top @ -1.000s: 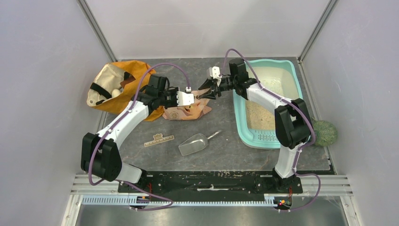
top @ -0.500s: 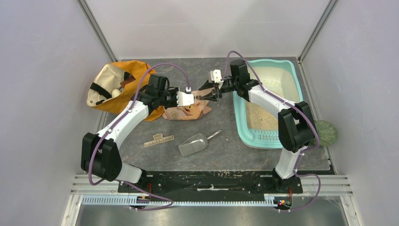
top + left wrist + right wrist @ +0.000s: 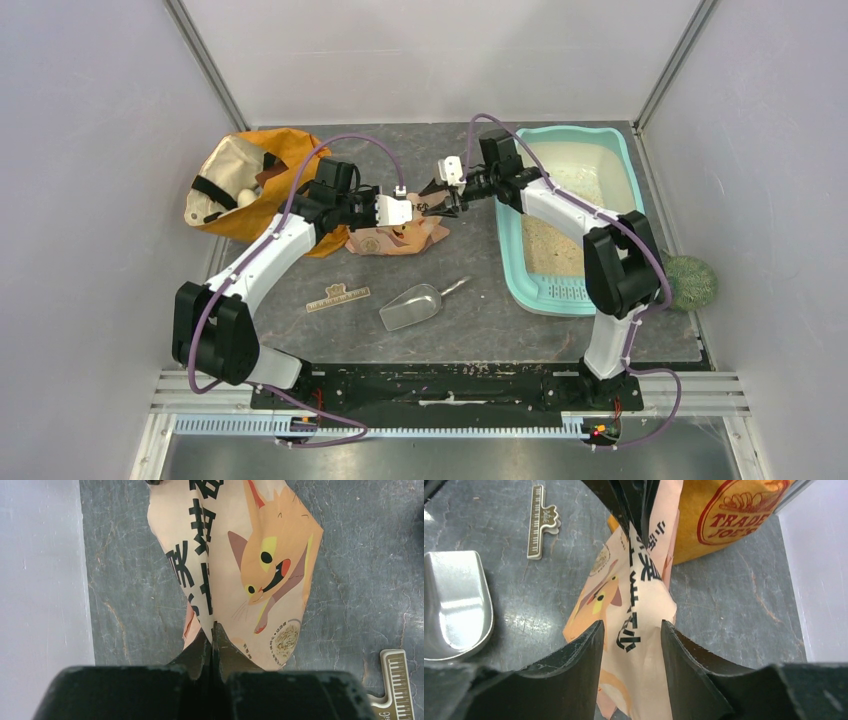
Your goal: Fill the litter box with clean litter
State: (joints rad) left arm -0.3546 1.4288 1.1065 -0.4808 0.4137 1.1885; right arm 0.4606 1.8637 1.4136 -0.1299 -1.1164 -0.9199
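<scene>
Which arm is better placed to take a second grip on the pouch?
Probably the right. The right gripper stands open with the edge of the pouch between its fingers; the left gripper is shut on it.

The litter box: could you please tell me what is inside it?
Inside the litter box, pale litter lies on the cream floor. The right arm crosses over it, hiding part of the floor beneath.

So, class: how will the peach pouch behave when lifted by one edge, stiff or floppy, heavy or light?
Probably floppy: the pouch creases and folds where the left gripper pinches it. Likely fairly light, since it hangs thin and flat. Its smooth film may slip.
</scene>
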